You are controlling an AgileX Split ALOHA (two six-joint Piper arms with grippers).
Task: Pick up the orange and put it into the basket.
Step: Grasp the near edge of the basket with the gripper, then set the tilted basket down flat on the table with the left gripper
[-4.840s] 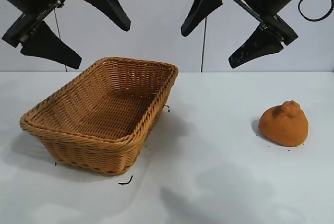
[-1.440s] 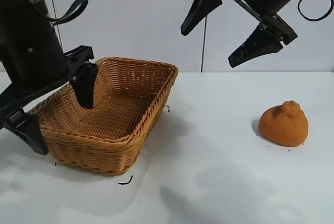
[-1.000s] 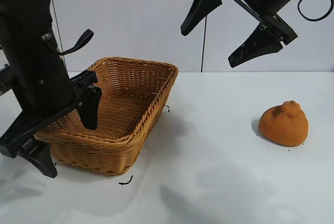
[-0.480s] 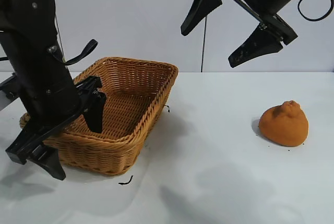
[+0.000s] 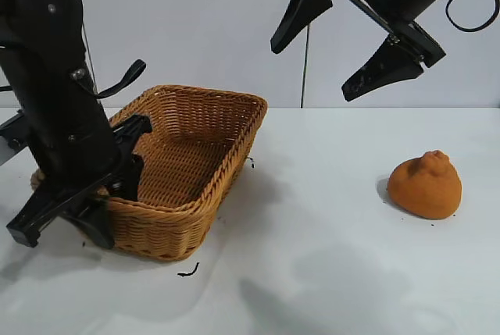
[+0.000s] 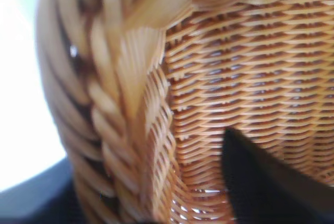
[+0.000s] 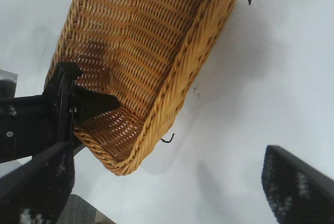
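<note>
The orange point(image 5: 426, 185), lumpy with a knobby top, lies on the white table at the right, far from both grippers. The wicker basket point(image 5: 205, 194) stands at the left. My left gripper point(image 5: 116, 210) straddles the basket's near left wall, one finger inside and one outside, shut on the braided rim point(image 6: 120, 130). The inner finger point(image 6: 261, 182) shows dark against the weave. In the right wrist view the basket point(image 7: 172, 93) and the left gripper point(image 7: 78, 104) show from above. My right gripper point(image 5: 316, 69) hangs open high over the table, nothing between its fingers point(image 7: 292, 182). Neither wrist view shows the orange.
A small black curl point(image 5: 187, 272) lies on the table in front of the basket, and black specks point(image 5: 251, 163) beside its far right corner. Bare white table point(image 5: 312, 218) stretches between basket and orange. A plain grey wall stands behind.
My left arm came down from above onto the basket's near left corner, and its fingers closed from wide apart onto the wall. The right arm and the orange stayed put.
</note>
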